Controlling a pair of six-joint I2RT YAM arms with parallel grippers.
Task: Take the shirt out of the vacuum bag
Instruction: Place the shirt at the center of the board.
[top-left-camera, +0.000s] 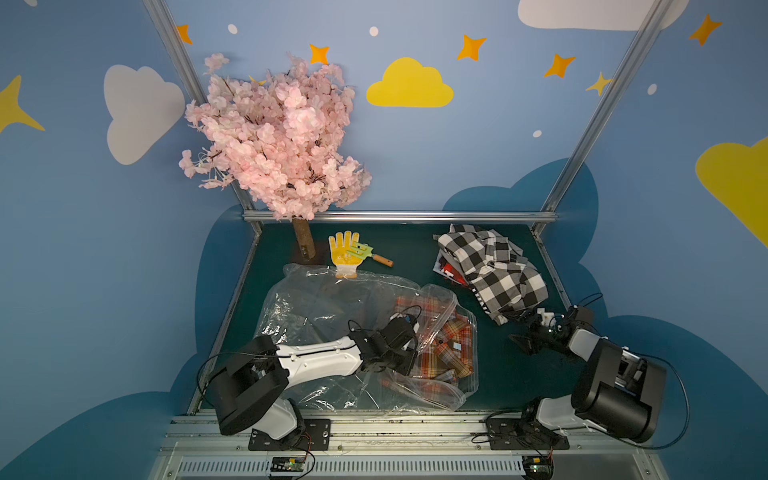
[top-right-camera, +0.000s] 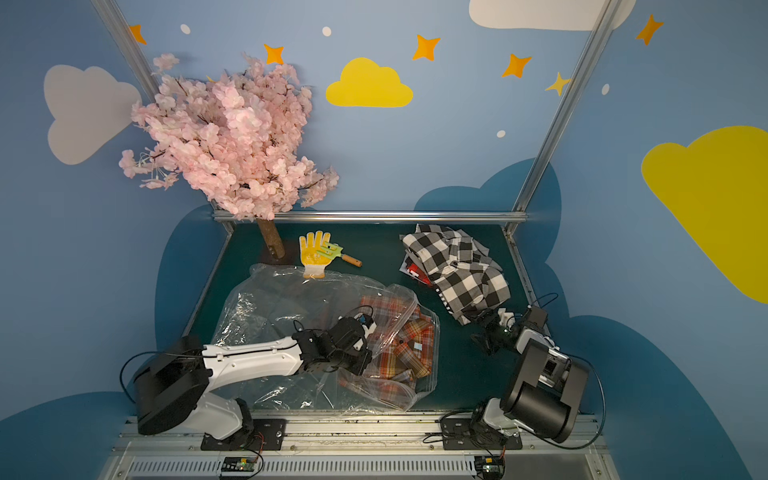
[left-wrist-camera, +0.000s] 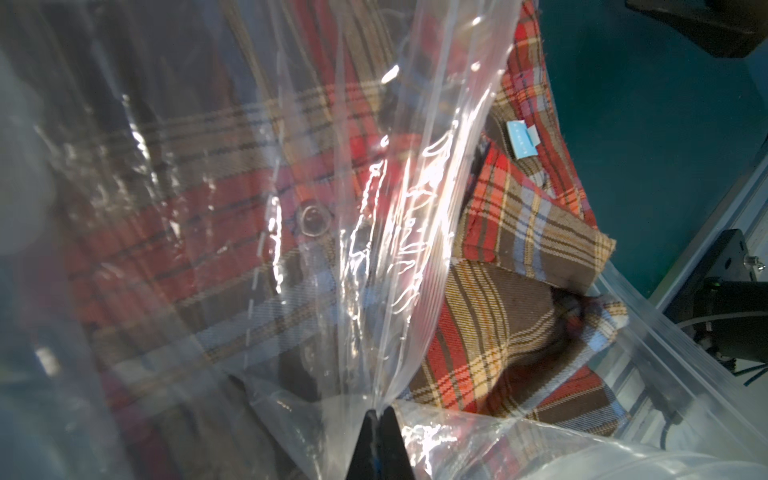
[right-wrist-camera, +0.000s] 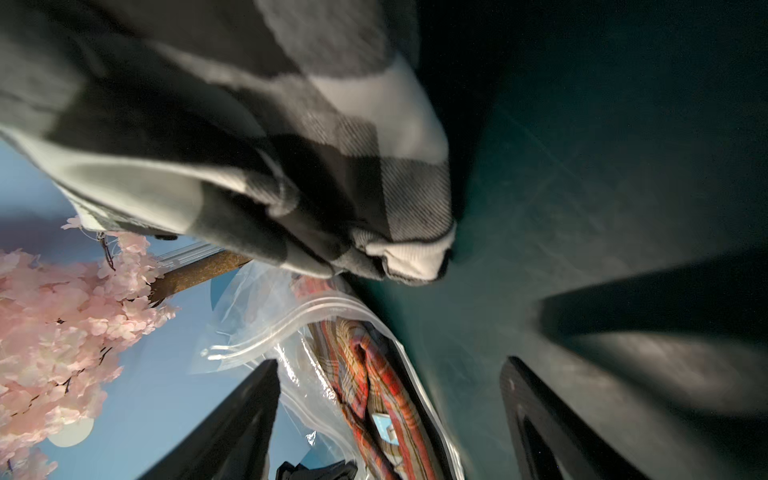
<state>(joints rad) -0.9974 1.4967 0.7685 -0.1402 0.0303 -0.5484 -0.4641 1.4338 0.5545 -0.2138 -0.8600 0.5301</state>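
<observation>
Shirt (top-left-camera: 446, 349), red-brown plaid, lying half inside vacuum bag (top-left-camera: 307, 307) on counter (top-left-camera: 415, 253). Pale blue neck label (left-wrist-camera: 521, 139) showing, writing too small for reading. Left jaws pinching bag plastic; right jaws standing wide, holding nothing.

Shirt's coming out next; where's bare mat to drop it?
Bare mat: between the vacuum bag and the open right tool, to the front rail; a back strip between the glove and the checked shirt pile. Crowded: the bag covers left and middle.

We see clear vacuum bag (top-left-camera: 307, 316), red-orange-brown plaid shirt (top-left-camera: 451, 345), black-white checked shirt (top-left-camera: 494, 270), yellow glove (top-left-camera: 343, 251), pink blossom tree (top-left-camera: 274, 137), teal surface (top-left-camera: 415, 257).
</observation>
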